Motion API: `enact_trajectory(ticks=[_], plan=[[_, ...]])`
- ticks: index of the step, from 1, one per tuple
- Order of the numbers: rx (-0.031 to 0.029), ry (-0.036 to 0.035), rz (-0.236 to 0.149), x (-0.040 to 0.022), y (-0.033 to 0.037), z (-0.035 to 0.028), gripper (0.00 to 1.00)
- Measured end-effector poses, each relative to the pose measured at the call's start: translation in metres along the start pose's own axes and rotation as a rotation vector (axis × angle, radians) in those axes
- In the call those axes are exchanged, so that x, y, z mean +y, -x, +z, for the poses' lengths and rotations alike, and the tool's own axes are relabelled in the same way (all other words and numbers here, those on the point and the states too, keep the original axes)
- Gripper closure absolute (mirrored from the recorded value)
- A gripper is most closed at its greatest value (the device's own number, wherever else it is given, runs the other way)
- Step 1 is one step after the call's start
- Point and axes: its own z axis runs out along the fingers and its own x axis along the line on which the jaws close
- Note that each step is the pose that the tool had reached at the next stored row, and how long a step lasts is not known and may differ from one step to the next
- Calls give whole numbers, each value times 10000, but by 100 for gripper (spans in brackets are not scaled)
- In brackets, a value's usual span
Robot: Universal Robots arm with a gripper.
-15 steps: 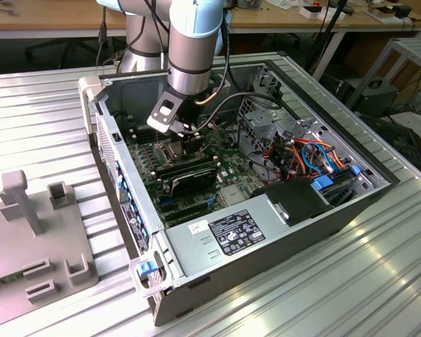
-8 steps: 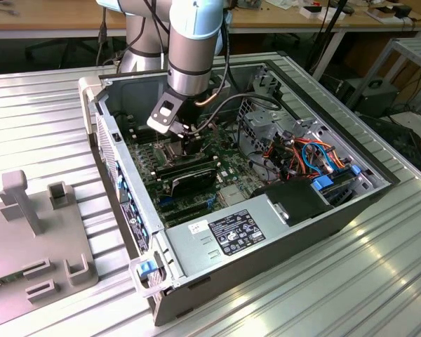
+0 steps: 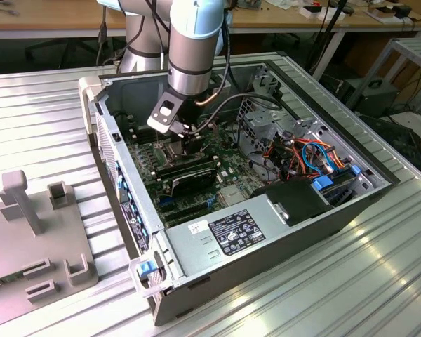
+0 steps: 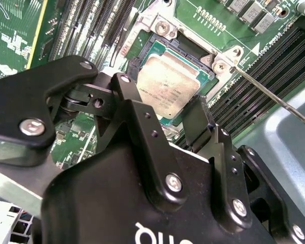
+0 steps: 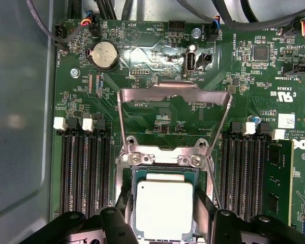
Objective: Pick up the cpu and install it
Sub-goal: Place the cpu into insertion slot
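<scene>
Silver-lidded cpu (image 5: 164, 206) is seen lying flat in the open socket (image 5: 162, 159), directly beneath the gripper (image 4: 160, 96) — whether clamped or let go cannot be told.

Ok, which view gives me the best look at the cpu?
The first wrist view: it looks straight down on the cpu, with the load plate raised open. The second wrist view sees it at a slant, partly behind the end effector. In the exterior view the arm stands over that spot.
</scene>
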Motion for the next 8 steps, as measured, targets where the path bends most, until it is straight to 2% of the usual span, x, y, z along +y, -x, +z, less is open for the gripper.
enact_trajectory(ticks=[8], plan=[[-2, -2, 0, 2, 0, -38, 39]])
